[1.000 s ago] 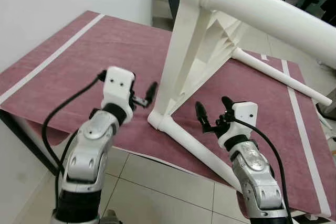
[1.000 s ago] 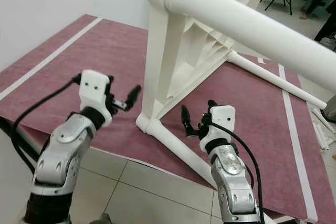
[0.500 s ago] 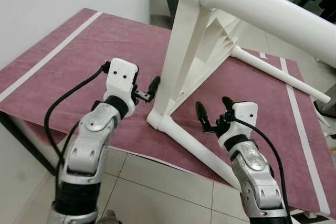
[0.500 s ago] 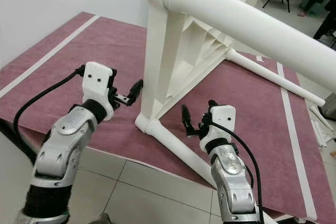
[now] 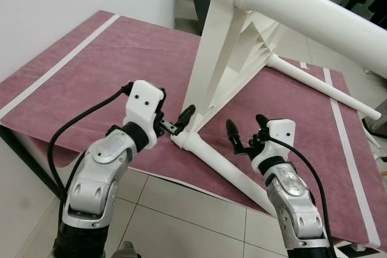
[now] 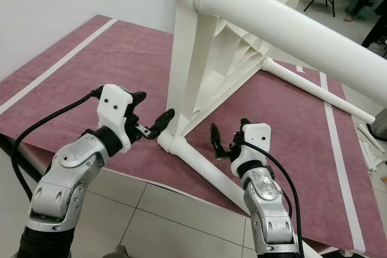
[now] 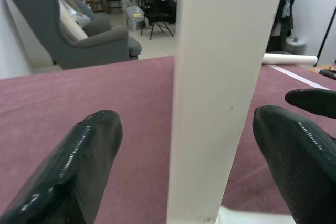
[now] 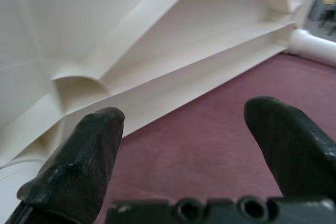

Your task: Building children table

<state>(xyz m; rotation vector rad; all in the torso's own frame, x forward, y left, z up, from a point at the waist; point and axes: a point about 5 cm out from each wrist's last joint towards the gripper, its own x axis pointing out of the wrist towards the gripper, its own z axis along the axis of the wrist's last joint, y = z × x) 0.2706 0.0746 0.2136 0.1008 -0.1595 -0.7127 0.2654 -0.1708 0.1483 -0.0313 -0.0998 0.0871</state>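
Tipped on its edge on the maroon mat (image 5: 109, 52), white children's table (image 5: 224, 58) straddled at its corner by spread left gripper (image 5: 183, 120), right gripper (image 5: 245, 133) open just beside: risks toppling if nudged.

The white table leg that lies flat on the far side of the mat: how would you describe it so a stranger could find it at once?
Start from the dark red mat with white stripes on the table top, where the white plastic children's table stands tipped on its edge. Behind the table, a white round leg lies flat on the mat, running toward the right stripe. It is as thick as the other legs and touches the mat along its length.
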